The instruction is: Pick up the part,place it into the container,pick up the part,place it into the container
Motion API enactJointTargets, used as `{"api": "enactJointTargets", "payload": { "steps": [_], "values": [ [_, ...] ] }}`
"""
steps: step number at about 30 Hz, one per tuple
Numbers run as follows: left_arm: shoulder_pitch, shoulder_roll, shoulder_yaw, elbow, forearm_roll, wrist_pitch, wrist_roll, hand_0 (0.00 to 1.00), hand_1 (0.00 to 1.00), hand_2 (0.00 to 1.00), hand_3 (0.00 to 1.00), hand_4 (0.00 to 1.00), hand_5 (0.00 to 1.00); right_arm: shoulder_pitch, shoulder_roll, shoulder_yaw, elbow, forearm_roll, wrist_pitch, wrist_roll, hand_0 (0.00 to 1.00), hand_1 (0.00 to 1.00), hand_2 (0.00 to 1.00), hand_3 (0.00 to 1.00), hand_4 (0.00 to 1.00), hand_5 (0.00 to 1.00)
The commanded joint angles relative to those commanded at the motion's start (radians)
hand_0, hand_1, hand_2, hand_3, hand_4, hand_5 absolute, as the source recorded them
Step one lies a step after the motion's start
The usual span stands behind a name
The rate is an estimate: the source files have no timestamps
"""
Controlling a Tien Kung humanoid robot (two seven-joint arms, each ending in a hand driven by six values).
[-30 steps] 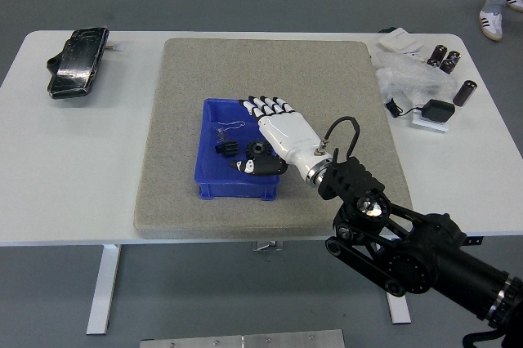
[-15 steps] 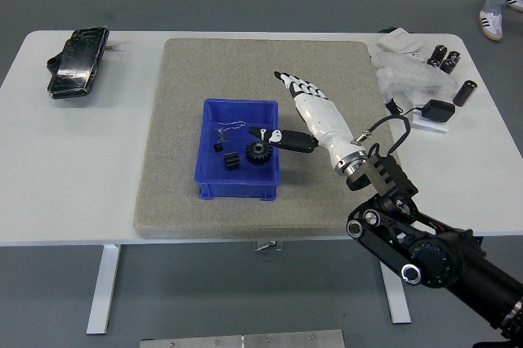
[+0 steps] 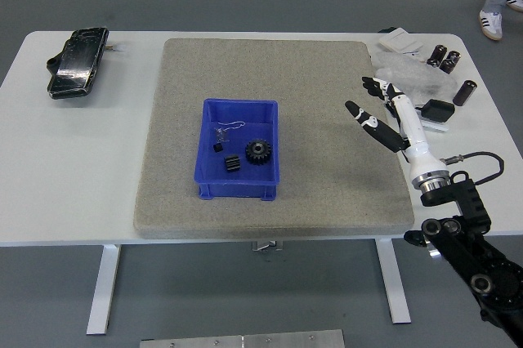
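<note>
head view: black pouch (image 3: 78, 62) far left

black pouch (image 3: 77, 63) far-left | grey mat (image 3: 270, 62) centre | cylinders (image 3: 454, 70) far-right

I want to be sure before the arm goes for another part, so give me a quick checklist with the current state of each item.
1. Right hand empty, fingers open: ok.
2. Hand clear of the bin, out over the mat's right edge: ok.
3. Gear and small black part lying inside the bin: ok.
4. Bin upright on the mat: ok.
5. Another part waiting on the mat: not ok, none visible.
6. Left arm position: cannot tell, out of view.
</note>
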Motion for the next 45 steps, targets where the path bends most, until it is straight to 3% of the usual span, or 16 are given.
{"api": "enactJointTargets", "payload": {
  "steps": [5,17,45],
  "values": [
    [0.001,0.006,-0.003,0.000,0.005,-0.001,-0.001,0.644,0.577,0.572,0.609,0.666,0.233,-0.040,0.018,0.100,0.022,0.063,0.004,0.023,0.866,0.791,0.785,0.771,0.958,0.726],
    [0.009,0.017,-0.006,0.000,-0.004,0.000,0.000,0.645,0.576,0.573,0.611,0.673,0.237,-0.086,0.037,0.214,0.038,0.100,0.014,0.032,0.848,0.779,0.784,0.772,0.948,0.739],
    [0.009,0.025,0.004,0.000,-0.026,0.002,0.001,0.646,0.577,0.574,0.611,0.687,0.243,-0.096,0.041,0.303,0.046,0.100,0.021,0.031,0.851,0.773,0.782,0.768,0.926,0.739]
  ]
}}
